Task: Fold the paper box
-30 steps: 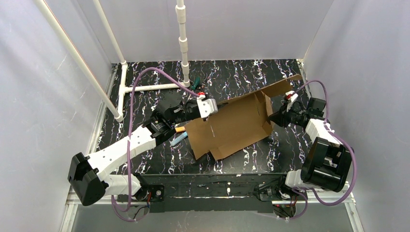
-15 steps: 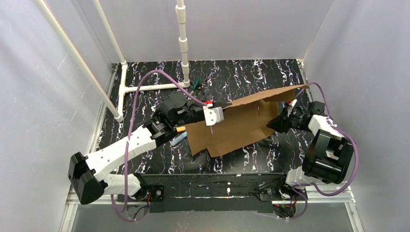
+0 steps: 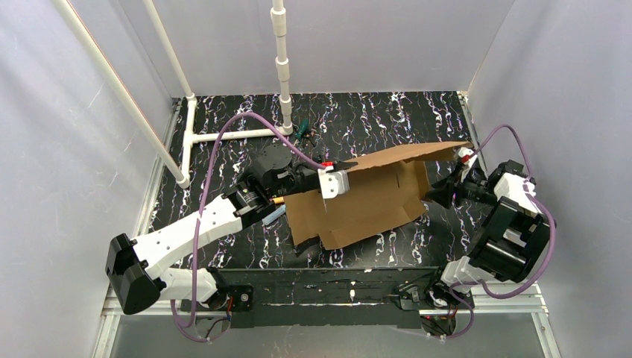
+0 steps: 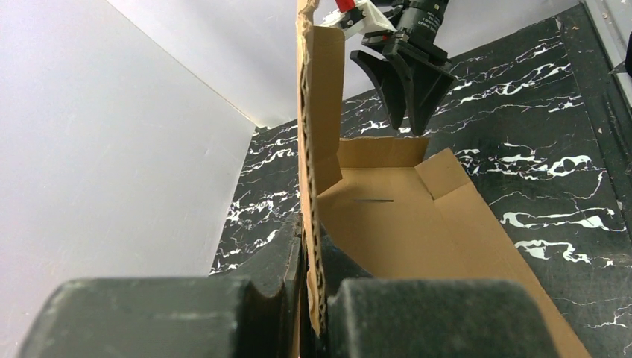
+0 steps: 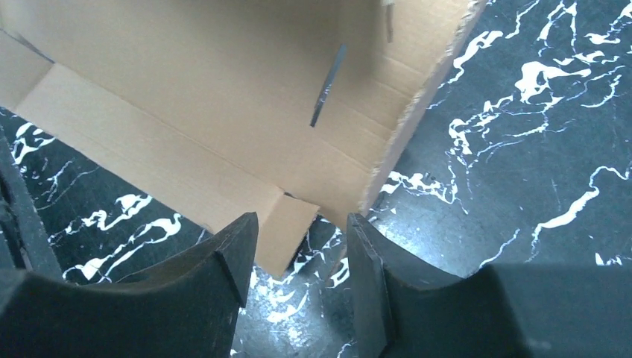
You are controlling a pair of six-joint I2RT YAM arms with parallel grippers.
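The paper box [image 3: 365,201] is a brown cardboard sheet lying mid-table, with its far panel [image 3: 402,154] raised and leaning over the base. My left gripper [image 3: 340,171] is shut on the left end of that raised panel. In the left wrist view the corrugated edge [image 4: 313,224] stands upright, clamped in my left gripper [image 4: 313,257]. My right gripper [image 3: 435,195] is open and empty just off the box's right edge. In the right wrist view a small side flap [image 5: 287,224] and a slit [image 5: 328,86] lie ahead of my right gripper [image 5: 298,239].
A white pipe frame [image 3: 223,136] and an upright pipe post [image 3: 282,67] stand at the back left. A blue marker [image 3: 274,216] and an orange marker [image 3: 277,200] lie beside the box's left edge. A small green item [image 3: 302,130] sits near the post. Grey walls enclose the table.
The raised panel has tipped lower over the base as my left gripper moved right with it. My right gripper has drawn back to the right, off the box's edge.
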